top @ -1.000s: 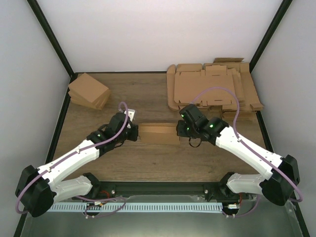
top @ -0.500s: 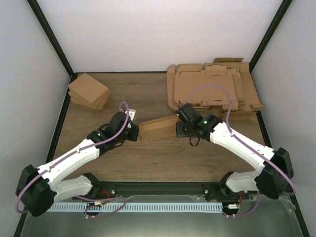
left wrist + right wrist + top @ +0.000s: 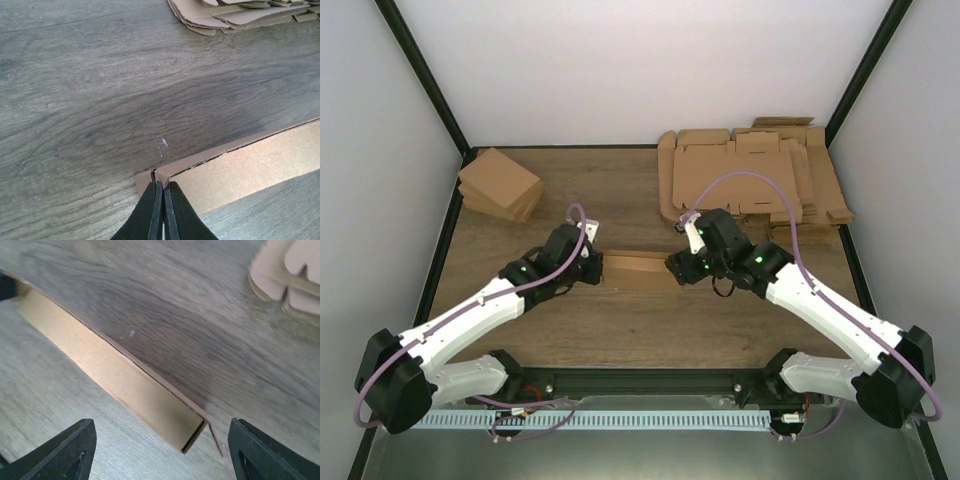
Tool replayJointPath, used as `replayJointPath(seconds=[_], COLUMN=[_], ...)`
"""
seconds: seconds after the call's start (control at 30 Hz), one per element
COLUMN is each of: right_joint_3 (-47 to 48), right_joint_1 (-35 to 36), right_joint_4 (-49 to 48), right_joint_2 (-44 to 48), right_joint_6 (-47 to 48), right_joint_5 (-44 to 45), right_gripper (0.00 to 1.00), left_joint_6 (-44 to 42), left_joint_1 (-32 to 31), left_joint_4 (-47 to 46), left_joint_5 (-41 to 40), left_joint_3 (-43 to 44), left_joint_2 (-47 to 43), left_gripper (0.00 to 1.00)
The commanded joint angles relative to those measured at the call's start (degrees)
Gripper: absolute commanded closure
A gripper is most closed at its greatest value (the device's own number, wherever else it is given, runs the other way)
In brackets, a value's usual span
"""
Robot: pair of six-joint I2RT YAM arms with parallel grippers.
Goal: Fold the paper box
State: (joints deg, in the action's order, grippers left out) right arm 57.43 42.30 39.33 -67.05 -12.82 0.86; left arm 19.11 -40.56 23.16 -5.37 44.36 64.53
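Above the middle of the table [image 3: 620,200], between the two arms, the paper box [image 3: 638,270] is held up as a shallow brown strip with a long wall creased upright. It looks partly folded, so the next move likely calls for a fresh, careful pinch on its loose right end flap. The left gripper [image 3: 163,197] is clamped tight on the box's left corner. The right gripper [image 3: 162,425] stands wide apart around the right end, holding nothing.

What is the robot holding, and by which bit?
The left tool pinches the paper box by its wall at one corner. The right tool is open and holds nothing.
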Motion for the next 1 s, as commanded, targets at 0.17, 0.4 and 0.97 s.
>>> replayJointPath(seconds=[0.17, 0.4, 0.97], right_joint_3=[-1.1, -0.4, -1.5], right_joint_1=[-9.6, -10.0, -9.9], right_joint_4=[-7.7, -5.4, -4.5], right_joint_2=[3.7, 3.1, -0.4], right_joint_6=[18.7, 20.6, 18.0], right_joint_5=[-17.0, -15.3, -14.5], right_gripper=[0.32, 0.38, 0.52], left_joint_6=[-2.1, -2.6, -2.6], left_joint_1=[-0.6, -0.7, -1.2], left_joint_4=[2.3, 3.4, 3.2], left_joint_5=[-1.3, -1.8, -1.9], left_joint_3=[3.6, 4.6, 5.3], left_joint_2=[0.9, 0.8, 2.5], left_gripper=[0.96, 0.96, 0.96])
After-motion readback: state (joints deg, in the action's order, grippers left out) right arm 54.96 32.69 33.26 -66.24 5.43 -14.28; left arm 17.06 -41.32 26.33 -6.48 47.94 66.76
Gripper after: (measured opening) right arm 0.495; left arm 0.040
